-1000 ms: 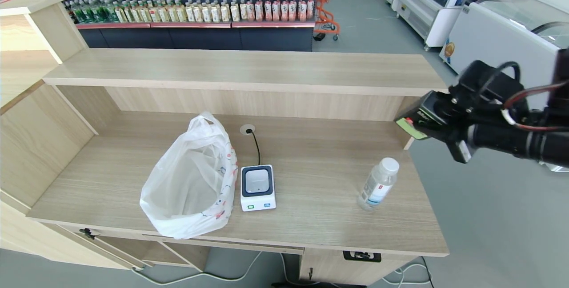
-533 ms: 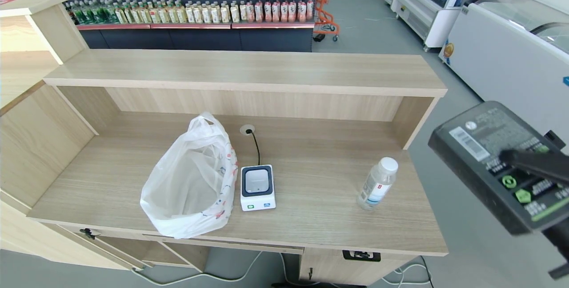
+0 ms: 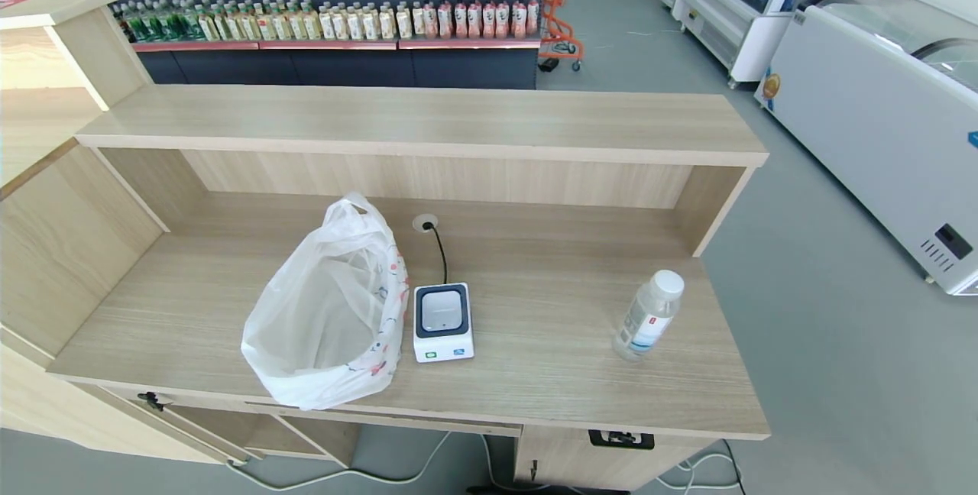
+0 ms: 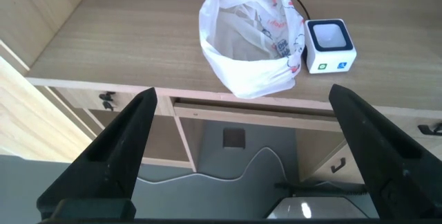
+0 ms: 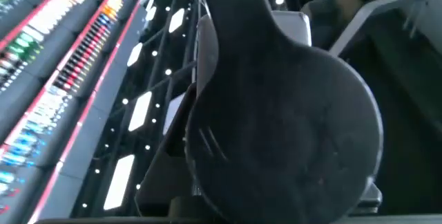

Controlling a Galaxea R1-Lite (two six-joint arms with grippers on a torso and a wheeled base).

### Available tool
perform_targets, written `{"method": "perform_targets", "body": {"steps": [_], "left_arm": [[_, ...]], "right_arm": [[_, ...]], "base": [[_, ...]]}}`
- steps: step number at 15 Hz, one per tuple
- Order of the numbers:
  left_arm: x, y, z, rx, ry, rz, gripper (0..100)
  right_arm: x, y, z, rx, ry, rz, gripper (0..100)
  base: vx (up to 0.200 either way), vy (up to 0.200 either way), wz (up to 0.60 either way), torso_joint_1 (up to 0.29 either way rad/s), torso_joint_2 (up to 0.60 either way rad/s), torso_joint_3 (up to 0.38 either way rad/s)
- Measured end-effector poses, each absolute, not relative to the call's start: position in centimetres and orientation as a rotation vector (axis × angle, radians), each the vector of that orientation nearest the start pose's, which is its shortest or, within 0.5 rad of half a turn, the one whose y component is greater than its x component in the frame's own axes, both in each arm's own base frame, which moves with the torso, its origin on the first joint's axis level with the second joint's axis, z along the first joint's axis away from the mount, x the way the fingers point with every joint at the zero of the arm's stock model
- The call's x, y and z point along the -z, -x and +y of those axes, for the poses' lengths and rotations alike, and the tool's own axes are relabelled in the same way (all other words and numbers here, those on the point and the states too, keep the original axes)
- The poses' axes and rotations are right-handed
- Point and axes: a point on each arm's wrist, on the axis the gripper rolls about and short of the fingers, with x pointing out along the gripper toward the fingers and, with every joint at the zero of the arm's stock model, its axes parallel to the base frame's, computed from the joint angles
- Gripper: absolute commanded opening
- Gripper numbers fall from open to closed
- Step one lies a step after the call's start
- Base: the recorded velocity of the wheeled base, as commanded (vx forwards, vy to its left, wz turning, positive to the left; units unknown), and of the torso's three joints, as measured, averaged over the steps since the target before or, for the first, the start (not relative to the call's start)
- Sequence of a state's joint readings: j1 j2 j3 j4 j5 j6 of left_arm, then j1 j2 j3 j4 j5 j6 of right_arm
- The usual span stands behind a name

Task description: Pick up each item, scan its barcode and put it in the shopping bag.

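Bottle (image 3: 649, 317) stands unbagged on counter (image 3: 535, 388), apart from scanner (image 3: 443, 321) and bag (image 3: 321, 327) (contents unclear); left gripper (image 4: 243, 92) spread, empty.

Wooden counter (image 3: 535, 281), shopping bag (image 3: 328, 312), scanner (image 3: 443, 321), bottle (image 3: 649, 315)

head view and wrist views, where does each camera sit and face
Head view: on the head, facing forward and down at the counter with shopping bag, scanner and bottle.
Left wrist view: on that wrist, facing down at the counter's front edge; open left tool at both sides.
Right wrist view: on that wrist, tilted up at ceiling lights; a dark shape blocks much.
Shared: head and left wrist show shopping bag and scanner.
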State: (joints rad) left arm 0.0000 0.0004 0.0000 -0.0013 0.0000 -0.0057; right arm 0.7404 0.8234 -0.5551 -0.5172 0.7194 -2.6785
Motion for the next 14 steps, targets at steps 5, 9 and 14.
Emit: {"method": "perform_targets", "body": {"steps": [5,9,14], "left_arm": [[-7.56,2.28,0.00,0.000,0.006,-0.001,100],[-7.56,2.28,0.00,0.000,0.006,-0.001,100],[-7.56,2.28,0.00,0.000,0.006,-0.001,100]], "right_arm": [[-27.18,-5.00,6.56,-0.086,2.039,-1.914,0],[-27.15,-5.22,6.65,-0.110,2.034,-1.898,0],[-27.02,-5.43,6.83,-0.144,2.023,-1.886,0]], "base": [[0.000,0.000,0.00,0.000,0.00,0.000],[0.000,0.000,0.00,0.000,0.00,0.000],[0.000,0.000,0.00,0.000,0.00,0.000]]}}
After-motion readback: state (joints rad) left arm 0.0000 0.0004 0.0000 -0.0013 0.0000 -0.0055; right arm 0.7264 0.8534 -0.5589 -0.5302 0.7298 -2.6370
